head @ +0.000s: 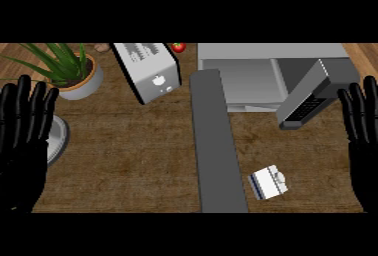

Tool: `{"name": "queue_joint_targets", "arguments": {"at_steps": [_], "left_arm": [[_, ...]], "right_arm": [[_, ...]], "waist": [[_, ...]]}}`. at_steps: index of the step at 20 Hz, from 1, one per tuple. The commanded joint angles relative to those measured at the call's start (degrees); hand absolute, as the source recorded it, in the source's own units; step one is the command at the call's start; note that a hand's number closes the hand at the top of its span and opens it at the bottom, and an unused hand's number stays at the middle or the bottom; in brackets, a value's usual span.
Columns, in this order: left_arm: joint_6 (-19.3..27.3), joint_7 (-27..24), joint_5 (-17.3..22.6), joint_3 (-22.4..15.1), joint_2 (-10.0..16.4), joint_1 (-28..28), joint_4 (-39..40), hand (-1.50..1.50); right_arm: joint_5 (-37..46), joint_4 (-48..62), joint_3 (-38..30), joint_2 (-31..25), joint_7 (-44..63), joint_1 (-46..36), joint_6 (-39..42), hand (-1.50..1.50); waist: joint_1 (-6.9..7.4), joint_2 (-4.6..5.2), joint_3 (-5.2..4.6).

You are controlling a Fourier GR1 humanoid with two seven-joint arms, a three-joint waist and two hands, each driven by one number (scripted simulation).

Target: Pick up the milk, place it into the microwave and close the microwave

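A small white milk carton (pixel 269 182) with a dark blue side stands on the wooden counter at the lower right. The grey microwave (pixel 255 75) sits at the back, its inside exposed, and its door (pixel 308 95) swings out towards me from its left side. My left hand (pixel 22 135) rests at the left edge, fingers straight and pointing up. At the right edge my right hand (pixel 362 135) is held the same way, well right of the carton. Neither hand holds anything.
The open door, a long grey bar (pixel 216 145), runs from the microwave's front down the counter's middle. A toaster (pixel 148 70) stands at the back left beside a potted plant (pixel 70 70). A grey plate (pixel 56 140) lies partly under my left hand. A red fruit (pixel 179 47) is behind the toaster.
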Motion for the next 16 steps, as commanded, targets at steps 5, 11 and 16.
{"name": "queue_joint_targets", "arguments": {"at_steps": [5,11,16], "left_arm": [[0.1,-1.4,-2.0,-1.2,-1.4,1.7,5.0,-1.5],[4.5,-2.8,8.8,-4.9,-5.1,12.8,2.3,-1.5],[3.1,-11.3,8.7,-8.3,-5.2,18.7,5.9,-1.5]], "right_arm": [[-3.2,-14.0,5.8,-0.4,-2.0,17.5,8.0,-1.5],[-10.5,-12.2,5.1,-4.1,-4.9,27.6,15.9,-1.5],[-6.7,-11.7,7.0,-3.1,-11.0,36.2,18.3,-1.5]], "waist": [[-0.31,0.79,-0.5],[0.29,0.68,-0.47],[0.3,0.76,-0.49]]}}
